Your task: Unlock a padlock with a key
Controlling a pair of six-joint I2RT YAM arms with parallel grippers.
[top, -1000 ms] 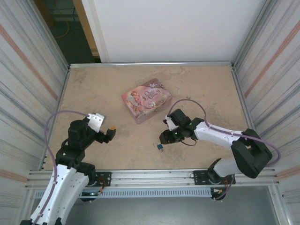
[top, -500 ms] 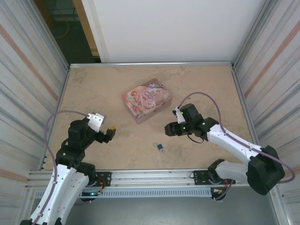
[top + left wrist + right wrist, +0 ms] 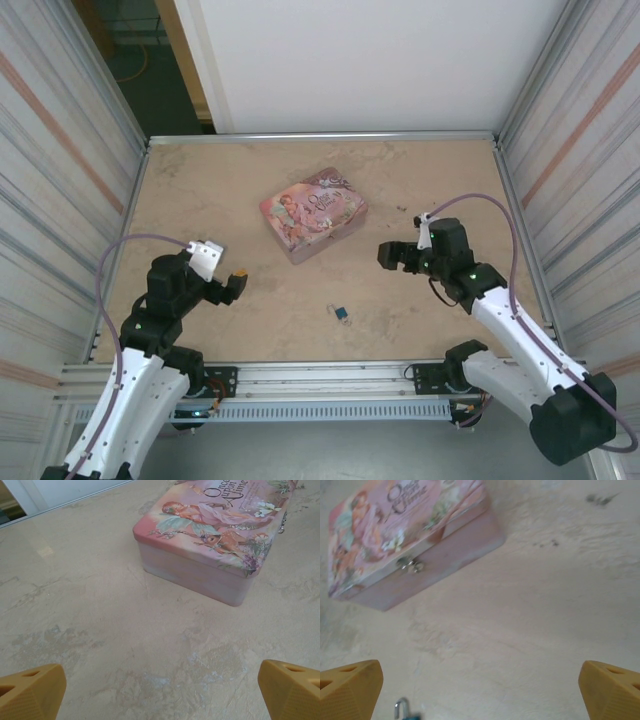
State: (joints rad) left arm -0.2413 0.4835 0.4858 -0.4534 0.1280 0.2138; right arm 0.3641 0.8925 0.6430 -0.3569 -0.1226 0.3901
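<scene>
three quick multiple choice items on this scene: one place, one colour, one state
1. What colour is the tin?
A) pink B) green C) black
2. Where does the padlock lie?
A) on the tin's lid B) on the table, nearer the arms than the tin C) hanging on the tin's clasp
3. How is the right end effector?
A) shut on the padlock B) shut on the tin C) open, empty

Key: A, its pictured lid is pink; B, it rests on bare table; C, its fingers stand wide apart, nothing between.
</scene>
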